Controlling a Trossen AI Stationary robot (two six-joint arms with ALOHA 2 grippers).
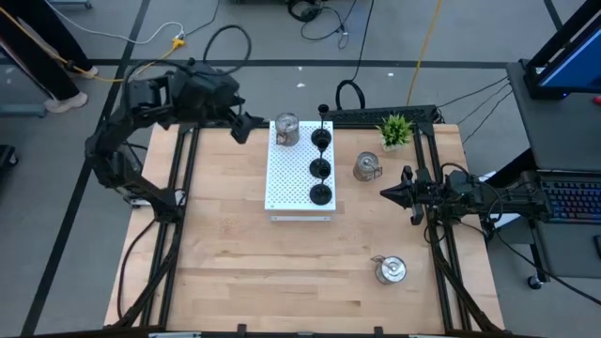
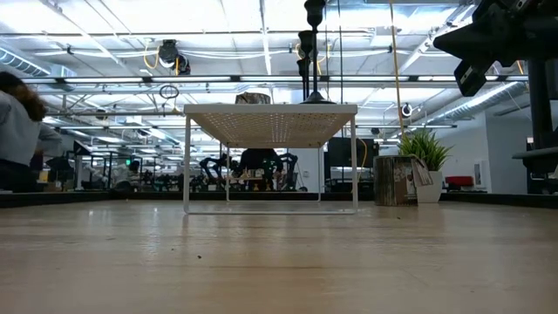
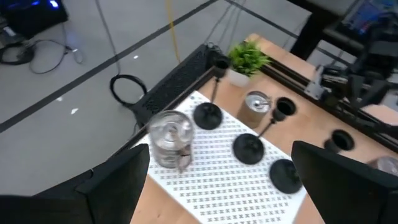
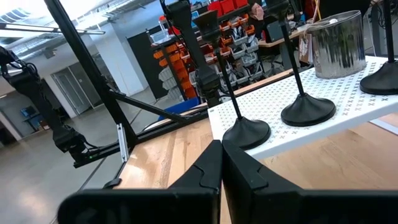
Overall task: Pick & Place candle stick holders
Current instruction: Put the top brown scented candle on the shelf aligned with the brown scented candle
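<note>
Your three black holders point(image 1: 320, 167) and one silver holder point(image 1: 285, 130) already stand on the white perforated stand point(image 1: 291, 178) at upper centre, two silver holders point(image 1: 389, 269) wait on the table point(image 1: 244, 263) right, so left gripper point(image 1: 242, 127) hovers wide-open upper left, right gripper point(image 1: 387, 192) pinched empty.

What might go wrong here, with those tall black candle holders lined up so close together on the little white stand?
The three black holders have thin stems and stand close together on the white stand; a nudge could topple one. The silver holder sits near the stand's far edge, to the right of the open left gripper, and could be pushed off. Two more silver holders rest on the table by the shut right gripper, which could bump them.
</note>
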